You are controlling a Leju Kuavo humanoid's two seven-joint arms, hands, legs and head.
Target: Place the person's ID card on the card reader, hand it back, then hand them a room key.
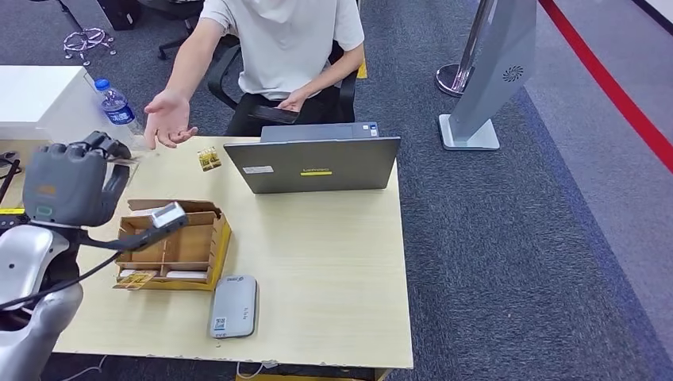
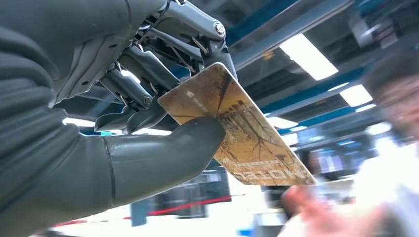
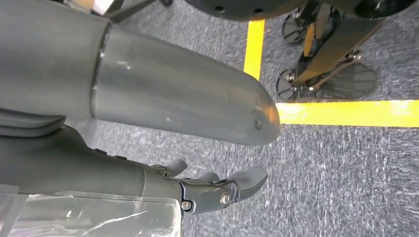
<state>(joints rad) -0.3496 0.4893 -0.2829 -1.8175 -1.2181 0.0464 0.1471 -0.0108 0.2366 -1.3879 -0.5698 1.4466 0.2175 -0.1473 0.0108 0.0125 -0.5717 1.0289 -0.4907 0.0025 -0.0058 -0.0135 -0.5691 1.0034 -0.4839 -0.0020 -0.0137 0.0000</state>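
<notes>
My left hand (image 1: 75, 178) is raised over the table's far left corner. It pinches a gold-brown card (image 2: 242, 133) with a tree pattern between thumb (image 2: 168, 148) and fingers. The card sticks out toward the person. The person's open hand (image 1: 169, 119), palm up, is held out just beyond my left hand and a little apart from it; it is a blur (image 2: 316, 210) in the left wrist view. A grey card reader (image 1: 234, 305) lies near the table's front edge with nothing on it. My right hand (image 3: 217, 190) hangs over the carpet, fingers apart and holding nothing.
A cardboard card box (image 1: 178, 246) with several compartments stands between my left hand and the reader. Another gold card (image 1: 209, 159) lies near the person. A grey laptop (image 1: 317, 163) stands at the far edge, and a water bottle (image 1: 117, 105) at the far left.
</notes>
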